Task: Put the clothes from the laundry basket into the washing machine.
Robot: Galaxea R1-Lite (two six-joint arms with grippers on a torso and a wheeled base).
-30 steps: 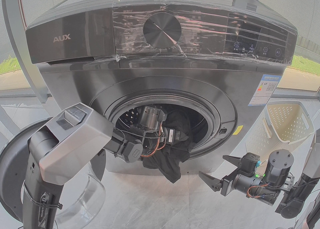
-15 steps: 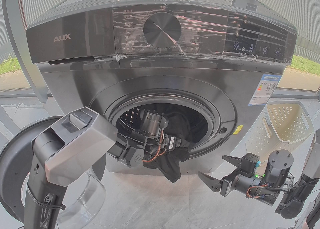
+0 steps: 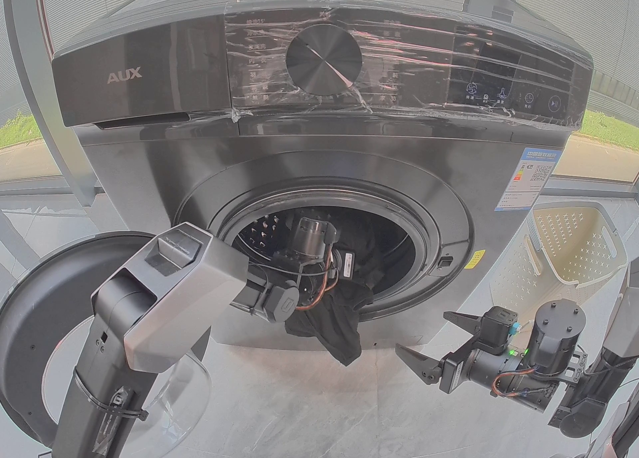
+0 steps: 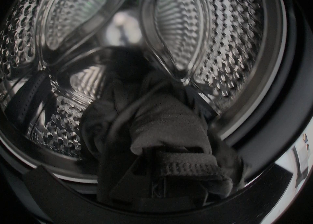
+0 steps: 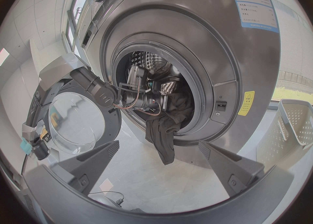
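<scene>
Over the pale tiled floor point(image 3: 299, 406), right gripper point(image 3: 423, 331) gapes empty; left gripper point(image 3: 359, 267) in drum point(image 4: 228, 39), state unclear.

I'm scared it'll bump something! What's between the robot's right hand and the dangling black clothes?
Only the washing machine's lower front and bare floor lie between the right hand and the black clothes, seen in the head view.

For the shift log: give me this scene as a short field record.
washing machine: door open, swung to the robot's left
dark garment: draped over the opening's lower rim, part in the drum, part hanging outside
left gripper: inside the opening, at the garment
right gripper: open, empty, low in front of the machine
laundry basket: right of the machine, no clothes visible inside
</scene>
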